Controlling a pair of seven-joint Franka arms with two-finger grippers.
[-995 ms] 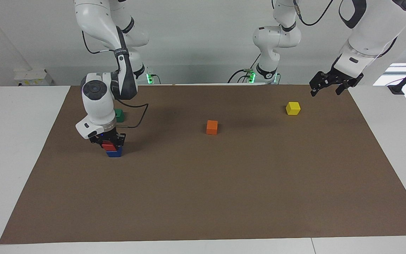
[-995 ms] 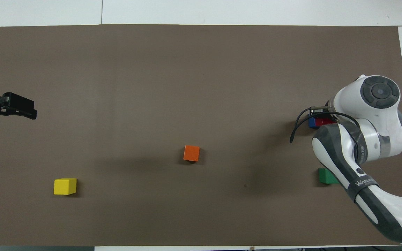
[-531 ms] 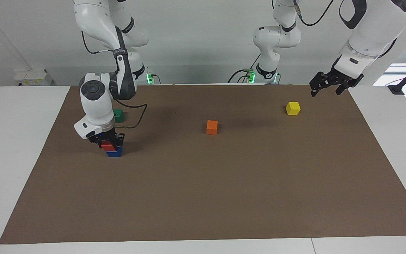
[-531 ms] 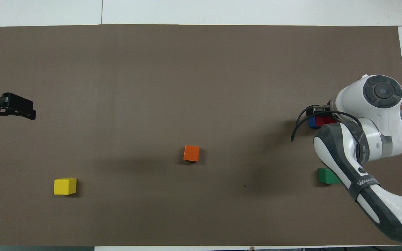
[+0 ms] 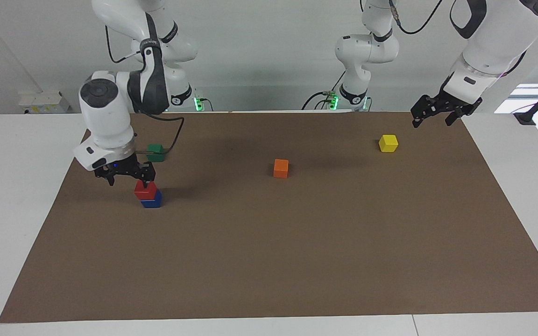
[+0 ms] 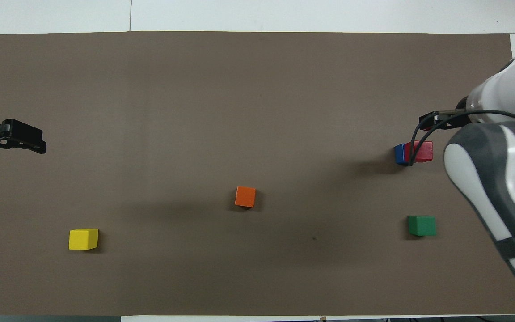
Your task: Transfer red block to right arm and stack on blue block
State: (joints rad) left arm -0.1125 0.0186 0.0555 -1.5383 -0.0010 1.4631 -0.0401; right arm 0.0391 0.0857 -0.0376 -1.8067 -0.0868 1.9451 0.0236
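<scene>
The red block (image 5: 145, 189) sits on top of the blue block (image 5: 151, 202) on the brown mat, toward the right arm's end of the table. In the overhead view the red block (image 6: 423, 150) covers most of the blue block (image 6: 399, 153). My right gripper (image 5: 129, 179) is open and empty, raised just above the stack and a little off to its side. In the overhead view the right gripper's fingers show beside its arm. My left gripper (image 5: 431, 116) waits open and empty, raised over the mat's edge at the left arm's end, and also shows in the overhead view (image 6: 14, 138).
A green cube (image 5: 155, 152) lies nearer to the robots than the stack. An orange cube (image 5: 280, 168) lies mid-mat. A yellow cube (image 5: 388, 143) lies under and beside the left gripper. The brown mat (image 5: 297, 261) covers the table.
My right gripper has opened, let go of the red block, and risen off the stack toward its own end of the table. The red block stays on the blue block. The left arm has not moved.
</scene>
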